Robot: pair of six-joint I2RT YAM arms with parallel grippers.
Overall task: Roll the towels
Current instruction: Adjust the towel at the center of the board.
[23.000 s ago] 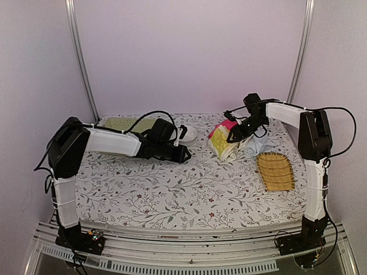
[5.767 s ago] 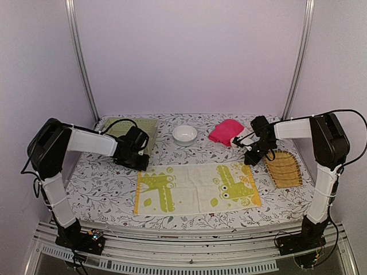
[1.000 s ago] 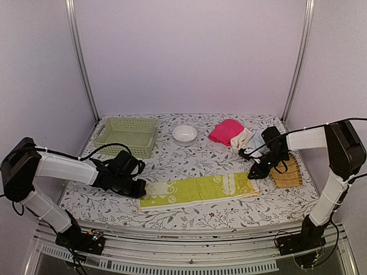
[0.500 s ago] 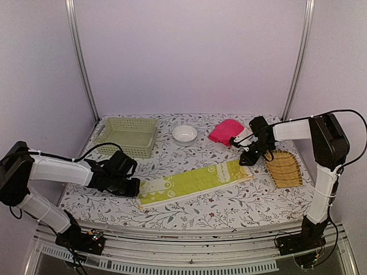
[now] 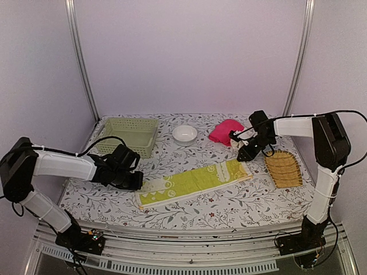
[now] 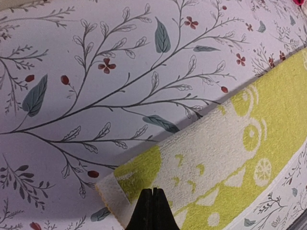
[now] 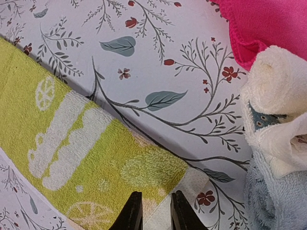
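Observation:
The yellow-green-and-cream towel (image 5: 195,180) lies on the table as a long folded strip, slanting from front left to back right. My left gripper (image 5: 136,182) is shut on its left end, fingertips (image 6: 152,191) closed on the cloth (image 6: 230,143) beside a raised corner. My right gripper (image 5: 243,156) hovers over the right end (image 7: 72,143), jaws a little apart (image 7: 156,196) and holding nothing. The pink towel (image 5: 225,130) lies bunched behind it. In the right wrist view the pink towel (image 7: 268,24), cream-white towel (image 7: 278,86) and pale blue towel (image 7: 273,201) lie heaped together.
A yellow slatted tray (image 5: 282,169) lies to the right of the strip. A pale green basket (image 5: 127,134) stands at the back left. A small white bowl (image 5: 184,133) sits at the back middle. A floral cloth (image 5: 189,215) covers the table.
The towel, spread flat seconds ago, is now a folded strip. Its right end swung toward the back with my right gripper, whose jaws now stand apart just above it. My left gripper shifted slightly back.

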